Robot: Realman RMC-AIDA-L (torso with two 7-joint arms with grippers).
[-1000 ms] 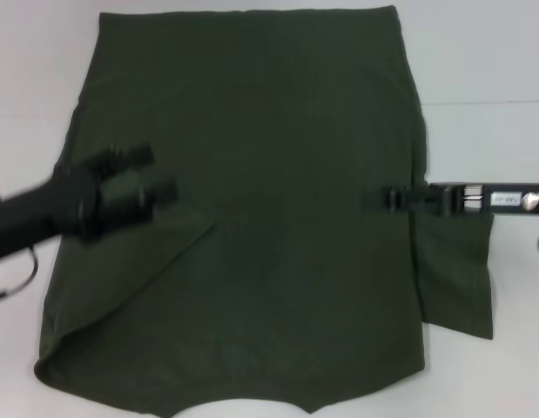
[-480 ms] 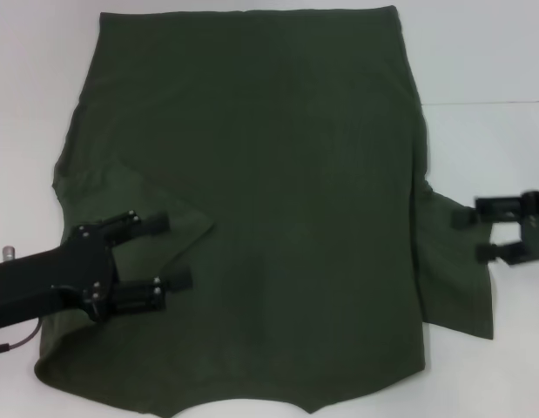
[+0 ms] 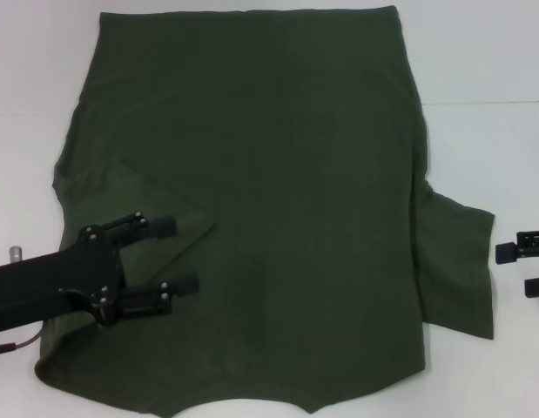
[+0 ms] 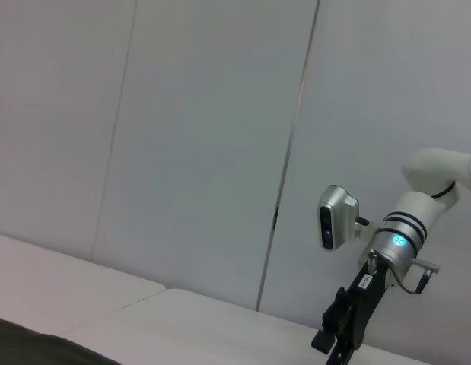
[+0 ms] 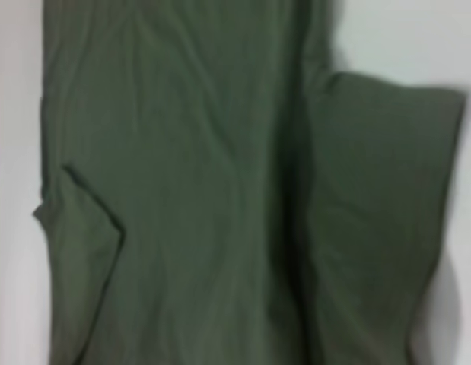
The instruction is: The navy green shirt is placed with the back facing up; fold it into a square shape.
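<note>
The navy green shirt (image 3: 286, 174) lies flat on the white table and fills most of the head view. Its left sleeve (image 3: 121, 200) is folded inward over the body. Its right sleeve (image 3: 456, 261) lies spread out to the side. My left gripper (image 3: 180, 254) is open and empty, over the folded left sleeve near the shirt's near left corner. My right gripper (image 3: 515, 269) is open and empty at the right edge of the view, just off the right sleeve. The right wrist view shows the shirt (image 5: 205, 190) with both sleeves.
The white table (image 3: 478, 52) shows bare at the far right and far left (image 3: 34, 78). The left wrist view shows a pale wall (image 4: 182, 137), a sliver of shirt (image 4: 22, 342) and my right arm (image 4: 387, 258) farther off.
My left gripper swung toward me, still over the folded sleeve. My right gripper drew back to the right, off the shirt, and the right sleeve now lies uncovered.
</note>
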